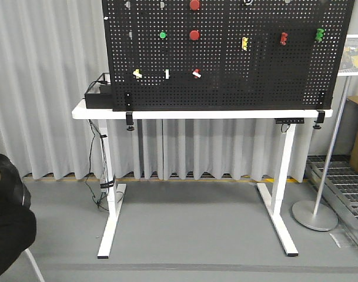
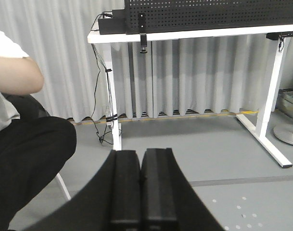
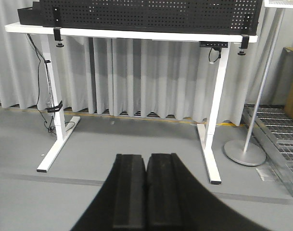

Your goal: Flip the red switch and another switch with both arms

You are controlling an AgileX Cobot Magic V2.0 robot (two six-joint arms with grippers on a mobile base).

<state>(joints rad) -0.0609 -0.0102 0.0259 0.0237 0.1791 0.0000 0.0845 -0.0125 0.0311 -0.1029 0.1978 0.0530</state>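
The red switch [image 1: 196, 73], a tiny toggle with a red base and white lever, sits on the bottom row of the black pegboard [image 1: 226, 88]. Left of it on the same row is the other switch [image 1: 137, 74], with a pale yellow base and white lever. Neither arm appears in the front view. My left gripper [image 2: 141, 153] is shut and empty, held out about level, far short of the table. My right gripper [image 3: 146, 156] is also shut and empty, pointing nearly level toward the table. Both wrist views catch only the pegboard's bottom edge, so the switches are out of their sight.
The pegboard stands on a white table [image 1: 96, 110] with a black box [image 1: 99, 94] at its left end. Round red buttons [image 1: 194, 35], a green one [image 1: 163, 35] and coloured handles [image 1: 283, 39] dot the board. A seated person [image 2: 26, 144] is at left, a lamp stand [image 1: 315, 214] at right.
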